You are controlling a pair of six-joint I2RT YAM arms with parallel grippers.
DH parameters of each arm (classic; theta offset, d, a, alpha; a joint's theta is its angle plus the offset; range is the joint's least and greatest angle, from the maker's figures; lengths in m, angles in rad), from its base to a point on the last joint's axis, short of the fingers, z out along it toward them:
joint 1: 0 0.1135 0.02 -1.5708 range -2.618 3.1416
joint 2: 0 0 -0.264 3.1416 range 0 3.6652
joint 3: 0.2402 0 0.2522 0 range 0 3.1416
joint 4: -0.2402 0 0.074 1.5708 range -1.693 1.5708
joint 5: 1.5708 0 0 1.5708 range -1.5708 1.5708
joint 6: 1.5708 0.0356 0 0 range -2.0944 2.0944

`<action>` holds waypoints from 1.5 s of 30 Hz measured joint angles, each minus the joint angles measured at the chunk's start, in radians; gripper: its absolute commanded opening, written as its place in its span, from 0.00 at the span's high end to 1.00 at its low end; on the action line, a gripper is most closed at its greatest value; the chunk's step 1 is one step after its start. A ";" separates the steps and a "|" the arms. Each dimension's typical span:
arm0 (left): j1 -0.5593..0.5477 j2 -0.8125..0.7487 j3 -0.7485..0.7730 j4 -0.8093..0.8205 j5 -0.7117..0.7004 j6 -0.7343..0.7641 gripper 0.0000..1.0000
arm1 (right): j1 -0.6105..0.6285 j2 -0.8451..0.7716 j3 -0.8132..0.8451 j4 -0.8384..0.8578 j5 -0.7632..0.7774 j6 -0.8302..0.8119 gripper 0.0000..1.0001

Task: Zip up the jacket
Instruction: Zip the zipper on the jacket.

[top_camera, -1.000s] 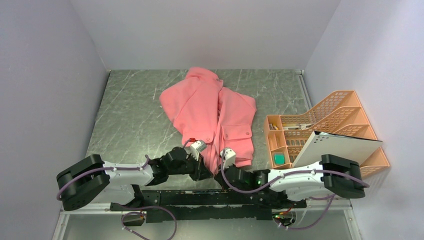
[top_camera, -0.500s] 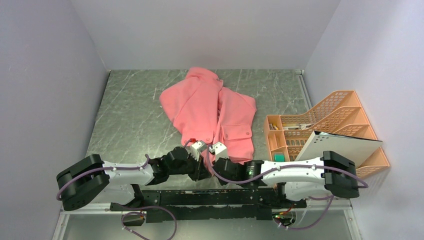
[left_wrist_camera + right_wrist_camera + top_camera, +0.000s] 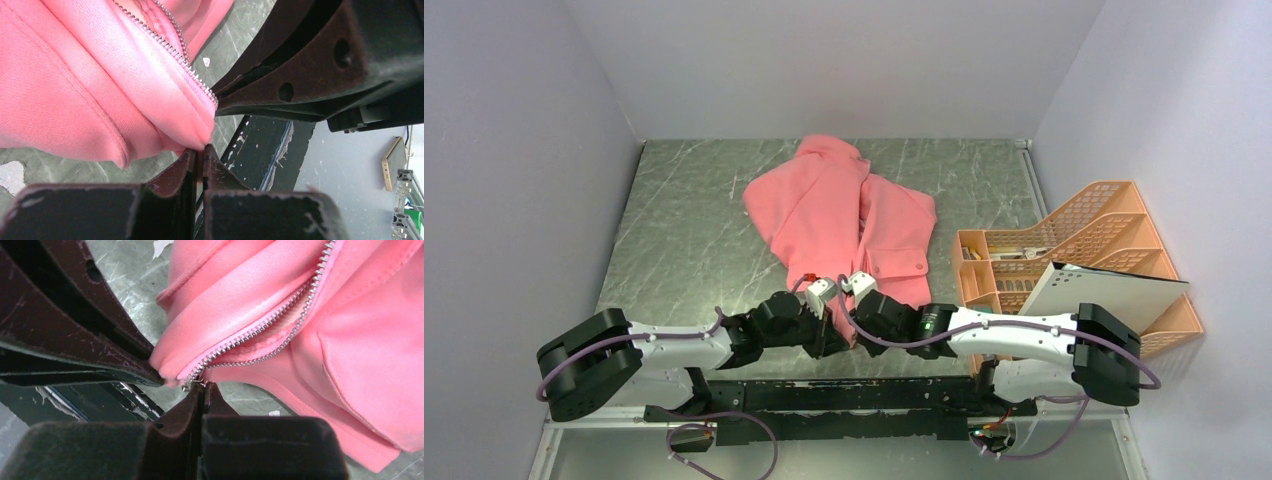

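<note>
Left end effector (image 3: pixel 200 151) stays pinched on the hem of the jacket (image 3: pixel 844 215) at the garment's 6 o'clock. The right end effector (image 3: pixel 204 388), already beside it a second ago, has moved up and toward the back, fingers pressed shut, tips touching the bottom of the open zipper (image 3: pixel 260 330). The jacket lies crumpled mid-tabletop (image 3: pixel 684 230), grey marbled, between pale walls (image 3: pixel 524 150). An orange organizer (image 3: pixel 1074 240) stands at 3 o'clock. Whether the right tips grip the zipper's metal end is unclear.
</note>
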 measured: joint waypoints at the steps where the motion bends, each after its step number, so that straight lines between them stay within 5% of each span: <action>1: 0.000 0.000 0.002 -0.002 0.000 0.000 0.95 | -0.003 -0.002 0.000 0.000 -0.008 -0.014 1.00; 13: 0.001 0.000 0.024 -0.039 -0.018 0.011 0.95 | -0.018 -0.081 0.003 -0.023 -0.102 -0.179 1.00; 30: 0.002 -0.008 0.040 -0.007 -0.033 0.027 0.95 | -0.095 -0.140 -0.010 -0.014 -0.117 -0.183 1.00; 45: 0.002 -0.006 0.043 0.003 -0.041 0.045 0.95 | -0.095 -0.116 0.018 -0.008 -0.128 -0.454 1.00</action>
